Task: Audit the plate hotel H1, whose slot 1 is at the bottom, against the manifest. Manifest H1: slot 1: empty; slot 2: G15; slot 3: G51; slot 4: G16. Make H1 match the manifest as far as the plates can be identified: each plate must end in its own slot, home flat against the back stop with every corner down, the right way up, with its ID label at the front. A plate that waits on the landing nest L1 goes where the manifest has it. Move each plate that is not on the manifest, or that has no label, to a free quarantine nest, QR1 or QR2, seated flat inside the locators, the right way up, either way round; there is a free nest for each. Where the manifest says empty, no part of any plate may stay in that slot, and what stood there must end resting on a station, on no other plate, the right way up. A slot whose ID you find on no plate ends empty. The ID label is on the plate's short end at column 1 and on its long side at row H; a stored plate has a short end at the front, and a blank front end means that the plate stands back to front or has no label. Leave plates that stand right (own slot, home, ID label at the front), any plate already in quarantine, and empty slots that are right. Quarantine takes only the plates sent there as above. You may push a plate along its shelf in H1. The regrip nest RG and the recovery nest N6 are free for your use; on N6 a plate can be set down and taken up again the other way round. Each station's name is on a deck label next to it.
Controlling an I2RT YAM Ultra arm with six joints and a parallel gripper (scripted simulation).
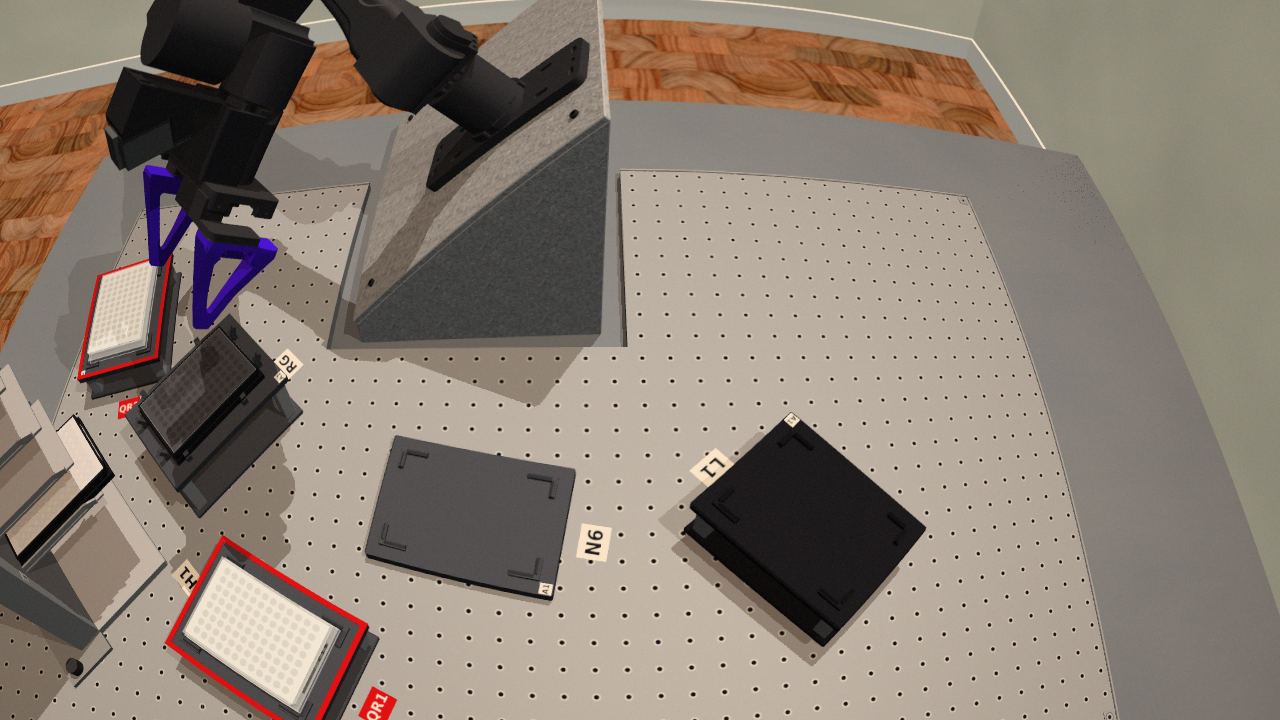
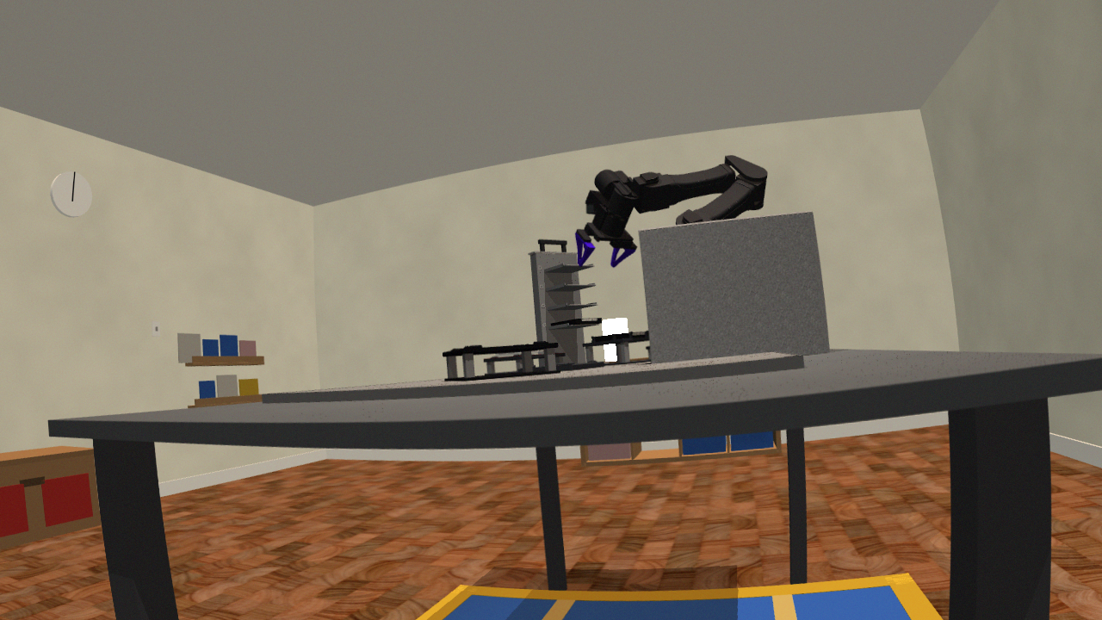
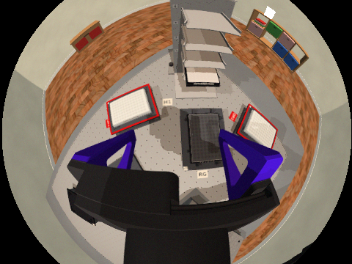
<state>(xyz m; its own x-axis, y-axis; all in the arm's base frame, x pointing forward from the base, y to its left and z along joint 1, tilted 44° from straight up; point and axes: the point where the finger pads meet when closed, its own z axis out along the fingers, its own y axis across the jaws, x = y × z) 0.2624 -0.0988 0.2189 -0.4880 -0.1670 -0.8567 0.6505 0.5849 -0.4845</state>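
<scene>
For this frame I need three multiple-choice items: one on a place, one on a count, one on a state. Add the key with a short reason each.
1. Where does the dark plate lie?
A. on the RG nest
B. on the N6 nest
C. on the L1 nest

2. How many red-framed quarantine nests carry a white plate?
A. none
B. one
C. two

3. How does the gripper stand?
A. shut on a plate
B. open, holding nothing
C. shut on nothing

Key:
1 A: the dark plate sits on the nest by the RG label, while N6 and L1 are bare.
2 C: QR1 and QR2 each hold a white plate.
3 B: the blue fingers stand wide apart above the deck with nothing between them.
</scene>
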